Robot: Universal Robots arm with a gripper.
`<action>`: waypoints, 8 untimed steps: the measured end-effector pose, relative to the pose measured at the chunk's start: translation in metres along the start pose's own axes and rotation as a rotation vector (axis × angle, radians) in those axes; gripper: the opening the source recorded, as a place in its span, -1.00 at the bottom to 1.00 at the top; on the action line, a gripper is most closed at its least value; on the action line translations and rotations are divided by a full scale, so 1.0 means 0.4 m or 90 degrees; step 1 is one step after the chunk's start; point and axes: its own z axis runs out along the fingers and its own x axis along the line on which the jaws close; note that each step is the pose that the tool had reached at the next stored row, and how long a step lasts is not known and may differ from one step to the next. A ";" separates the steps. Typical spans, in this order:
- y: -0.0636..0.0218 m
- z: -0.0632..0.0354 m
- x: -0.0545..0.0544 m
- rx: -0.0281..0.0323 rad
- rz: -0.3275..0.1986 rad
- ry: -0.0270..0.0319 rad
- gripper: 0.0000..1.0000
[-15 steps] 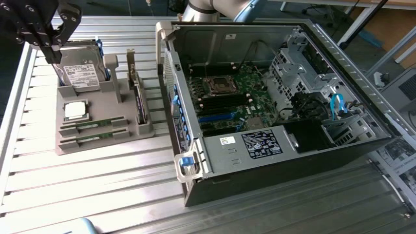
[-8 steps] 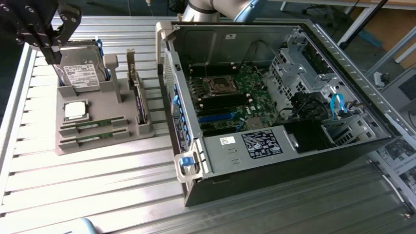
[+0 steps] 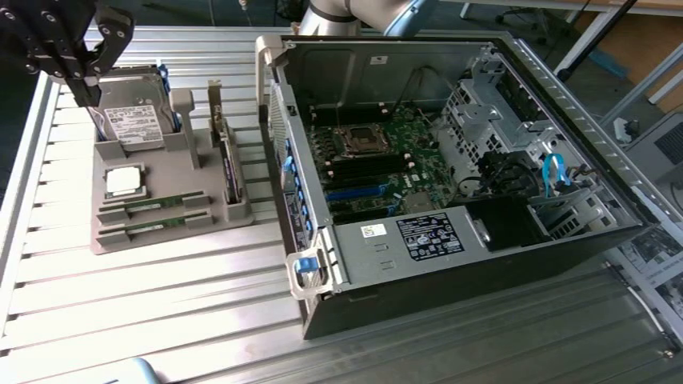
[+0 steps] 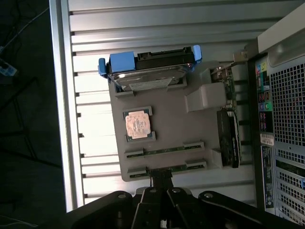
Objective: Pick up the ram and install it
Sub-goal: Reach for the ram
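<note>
Watching the pick step here: approach only, nothing grabbed yet. The gripper (image 4: 161, 180) hangs high over the grey parts tray (image 3: 176, 184), jaws pressed together and pinching nothing.

The ram (image 4: 178, 166) stands on its long edge in its slot along the tray edge farthest from the hard drive (image 3: 133, 120). A second stick (image 4: 164, 149) lies parallel just beside it, and both are seated in their holders. In the wrist view the fingertips line up over the edge-side stick, so I read that one as the target — a judgement, not a certainty.

Also on the tray:
- a silver processor chip (image 3: 123, 180), flat between the sticks and the drive
- the drive itself, standing on edge in blue rails
- a card (image 3: 226, 172), upright on the side nearest the case

The open PC case (image 3: 449, 308) sits to the exterior view's right of the tray, with the motherboard (image 3: 373, 152) exposed. The long dark slots (image 3: 369, 170) beside the socket look unfilled, though it's hard to be sure.

What the pick calls for, as I judge it: jaws spread wider than the stick is thick, square to its long edge, gripping mid-length. The board is thin, so any tilt could bind it in the holders.
</note>
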 end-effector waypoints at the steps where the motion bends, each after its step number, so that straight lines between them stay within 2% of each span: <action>1: 0.000 0.000 0.000 0.0000 0.000 0.0000 -0.79; 8: -0.006 0.001 0.000 0.0000 0.000 0.0000 -0.79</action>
